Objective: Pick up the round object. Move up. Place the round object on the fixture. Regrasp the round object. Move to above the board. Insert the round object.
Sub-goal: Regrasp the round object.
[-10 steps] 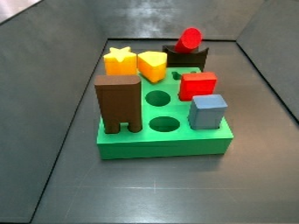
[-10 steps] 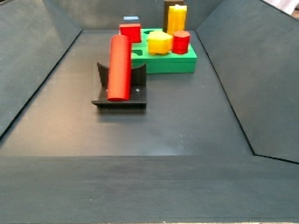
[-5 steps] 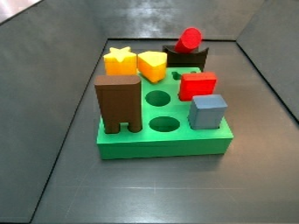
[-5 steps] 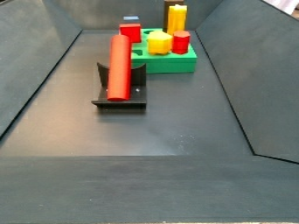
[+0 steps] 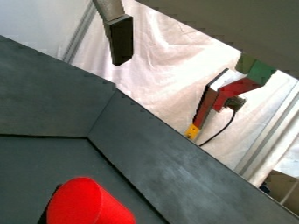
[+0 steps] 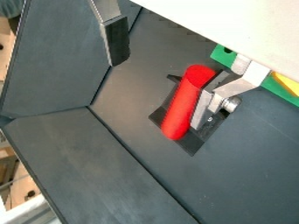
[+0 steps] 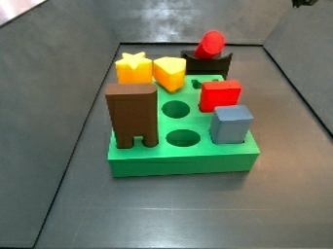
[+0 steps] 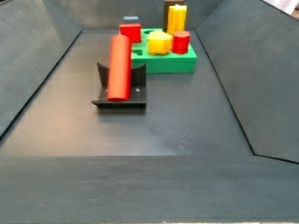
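Red peg: the round object [image 8: 118, 66] lies tilted in the fixture [image 8: 121, 94], its lower end down on the base plate and its upper end leaning toward the board; both side views show it there, untouched.
Dark cradle: the fixture stands on the grey floor just in front of the board, nearer the camera in a side view [image 8: 121, 94], behind the board in the other [image 7: 208, 64].
Gripper: the gripper [image 6: 163, 66] hangs well above the peg, seen mostly in the wrist views, with just a bit at the top edge of one side view; its fingers [image 6: 115, 39] are spread wide apart and nothing is between them.
Green slab: the board [image 7: 182, 160] carries a brown two-legged block [image 7: 131, 115], a red cube [image 7: 220, 94], a grey-blue cube [image 7: 232, 124], a yellow star [image 7: 132, 67] and a yellow heart-like piece [image 7: 170, 72].
Free holes: round holes [image 7: 184, 138] show open in the middle of the slab.
Step in hand: placing looks done, so the regrasp is probably next.
Risk, grip: closing on the glossy tilted peg off its axis could let it slip or roll out of the cradle.
Risk, descent: coming down misaligned could knock the peg's raised end or hit the cradle.
Risk, insertion: a skewed hold would jam the peg at the hole rim, and the crowded pieces around the holes could be struck.
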{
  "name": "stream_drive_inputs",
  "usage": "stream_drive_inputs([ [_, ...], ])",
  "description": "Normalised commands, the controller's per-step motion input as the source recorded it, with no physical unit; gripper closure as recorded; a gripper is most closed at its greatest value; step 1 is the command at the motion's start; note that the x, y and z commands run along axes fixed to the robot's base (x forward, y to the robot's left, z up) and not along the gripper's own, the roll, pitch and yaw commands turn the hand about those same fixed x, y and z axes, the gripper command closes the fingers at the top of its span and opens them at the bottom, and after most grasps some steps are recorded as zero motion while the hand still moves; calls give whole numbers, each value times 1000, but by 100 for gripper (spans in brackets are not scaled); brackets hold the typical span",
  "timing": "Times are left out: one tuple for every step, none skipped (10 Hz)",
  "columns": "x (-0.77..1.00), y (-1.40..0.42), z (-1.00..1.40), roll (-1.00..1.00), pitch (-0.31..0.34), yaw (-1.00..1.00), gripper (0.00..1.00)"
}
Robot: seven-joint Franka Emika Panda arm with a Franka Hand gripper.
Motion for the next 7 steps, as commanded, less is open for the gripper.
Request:
stream_drive_inputs([
  [98, -52, -13, 171, -2, 219, 0],
  [38, 45, -1000, 108, -15, 244, 0],
  [41, 45, -1000, 107, -25, 204, 0],
  [52, 42, -1000, 107, -64, 167, 0],
  [64, 35, -1000, 92, -106, 124, 0],
  [69, 34, -1000, 82, -118, 102, 0],
  [76, 30, -1000, 70, -126, 58, 0],
])
